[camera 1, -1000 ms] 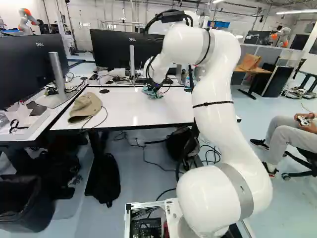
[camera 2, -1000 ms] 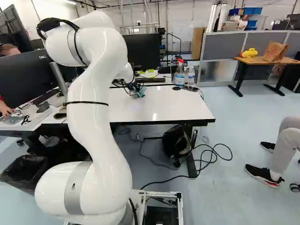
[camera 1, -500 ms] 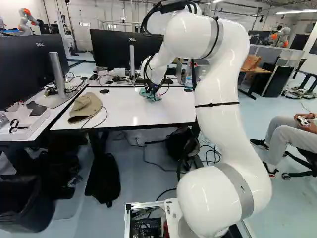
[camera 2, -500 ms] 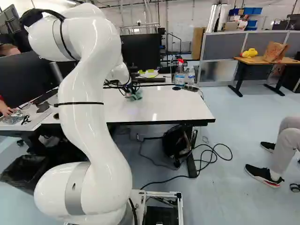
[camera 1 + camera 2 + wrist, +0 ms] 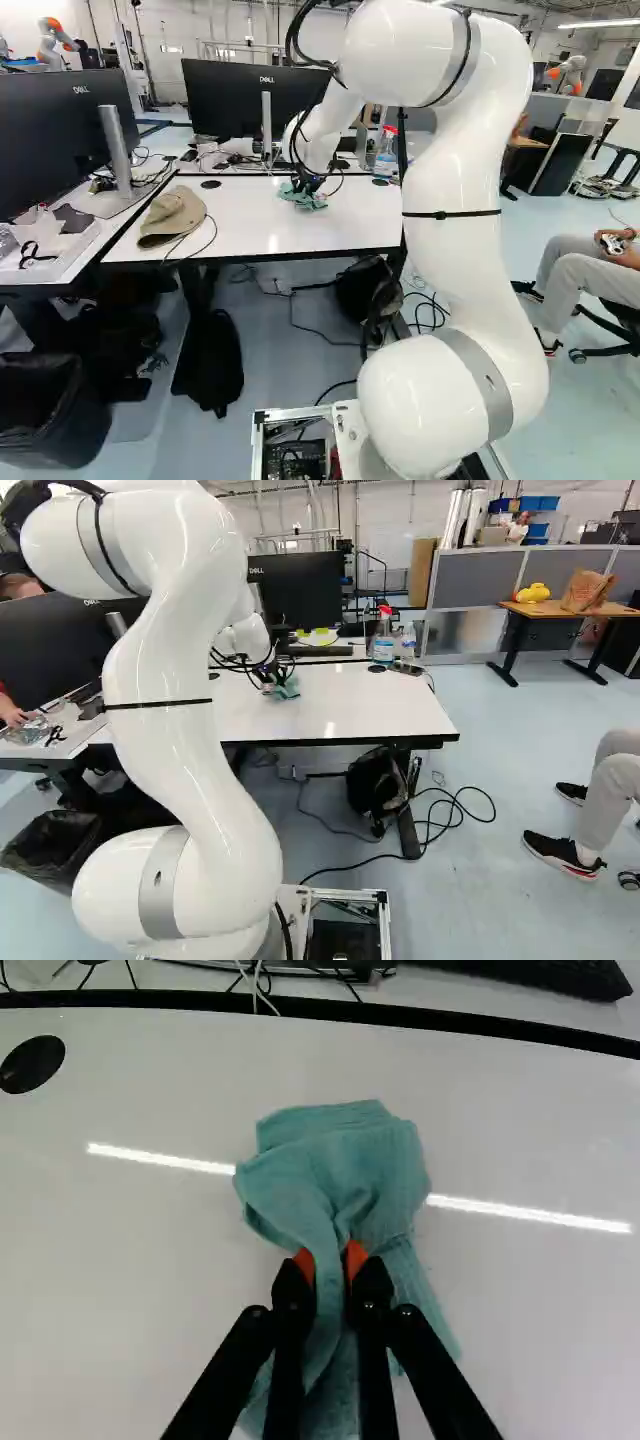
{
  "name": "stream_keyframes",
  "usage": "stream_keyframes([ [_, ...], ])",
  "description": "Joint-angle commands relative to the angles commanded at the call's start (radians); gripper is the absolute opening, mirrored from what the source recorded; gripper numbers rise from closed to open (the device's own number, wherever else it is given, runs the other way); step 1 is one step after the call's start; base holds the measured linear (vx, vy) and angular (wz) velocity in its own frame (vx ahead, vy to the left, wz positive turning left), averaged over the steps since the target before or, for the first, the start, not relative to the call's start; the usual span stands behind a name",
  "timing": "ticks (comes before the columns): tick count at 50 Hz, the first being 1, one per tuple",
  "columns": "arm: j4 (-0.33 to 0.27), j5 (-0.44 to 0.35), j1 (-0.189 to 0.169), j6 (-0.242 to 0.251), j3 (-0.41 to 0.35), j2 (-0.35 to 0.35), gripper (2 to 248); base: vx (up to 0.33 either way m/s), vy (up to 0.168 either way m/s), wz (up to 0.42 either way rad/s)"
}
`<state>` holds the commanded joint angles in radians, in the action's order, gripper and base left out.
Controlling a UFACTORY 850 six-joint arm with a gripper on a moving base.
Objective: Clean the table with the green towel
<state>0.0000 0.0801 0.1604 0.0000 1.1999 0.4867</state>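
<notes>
Green towel on table, right of cap in left base view. Gripper nearly closed, pinching towel fold; long axis runs fore-aft beneath. Wipe capward should stop short.

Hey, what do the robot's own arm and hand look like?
The smooth, rounded white arm has broad grey bands at its joints, a thin black strap around its long middle section and loose black cables looping by its upper part. The black metal-like hand has two slim, linked fingers with bright orange pads.
</notes>
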Motion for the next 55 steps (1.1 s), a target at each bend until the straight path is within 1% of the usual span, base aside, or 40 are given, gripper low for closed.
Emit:
stream_keyframes([
  [14, 0.000, 0.000, -0.037, 0.000, 0.000, 0.000, 55, 0.000, 0.000, 0.000],
  [29, 0.000, 0.000, -0.075, 0.000, 0.044, 0.033, 55, 0.000, 0.000, 0.000],
  [39, 0.000, 0.000, -0.085, 0.000, 0.096, 0.071, 55, 0.000, 0.000, 0.000],
  [55, 0.000, 0.000, -0.089, 0.000, 0.187, 0.138, 55, 0.000, 0.000, 0.000],
])
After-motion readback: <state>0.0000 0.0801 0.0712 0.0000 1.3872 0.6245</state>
